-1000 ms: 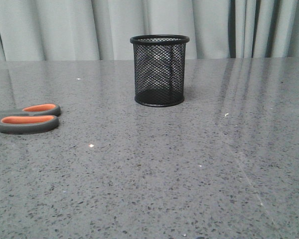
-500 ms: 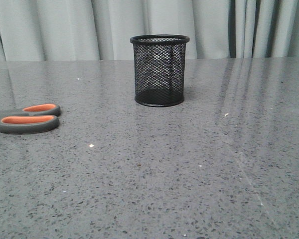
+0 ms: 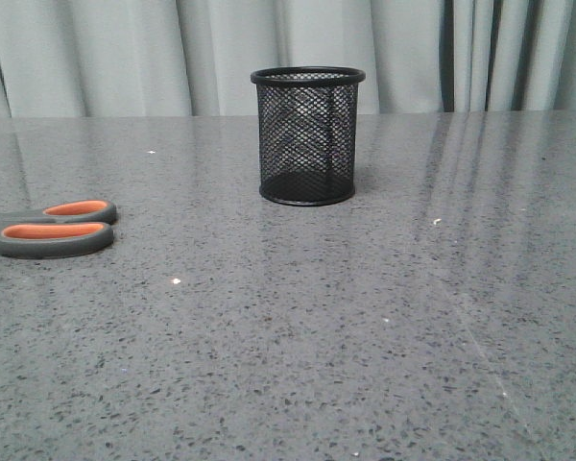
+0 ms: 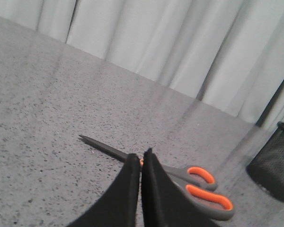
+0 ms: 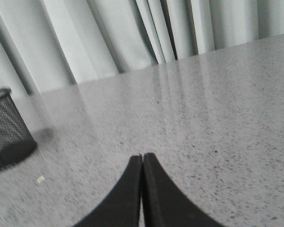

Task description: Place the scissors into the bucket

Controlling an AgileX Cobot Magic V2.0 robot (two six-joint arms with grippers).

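The scissors [image 3: 53, 229] lie flat at the table's left edge in the front view, where only their dark grey handles with orange-lined loops show. The left wrist view shows them whole [image 4: 199, 187], blades closed and pointing away from the bucket. My left gripper [image 4: 140, 158] is shut with nothing in it, its tips in front of the orange pivot. The bucket [image 3: 307, 134], a black wire-mesh cup, stands upright at the table's middle back and looks empty; it also shows as the bucket [image 4: 274, 165] and the bucket [image 5: 7, 130]. My right gripper [image 5: 142, 157] is shut and empty over bare table.
Grey speckled tabletop [image 3: 365, 317] with pale curtains [image 3: 125, 48] behind its far edge. A few small white specks [image 3: 176, 281] lie on the surface. Neither arm shows in the front view.
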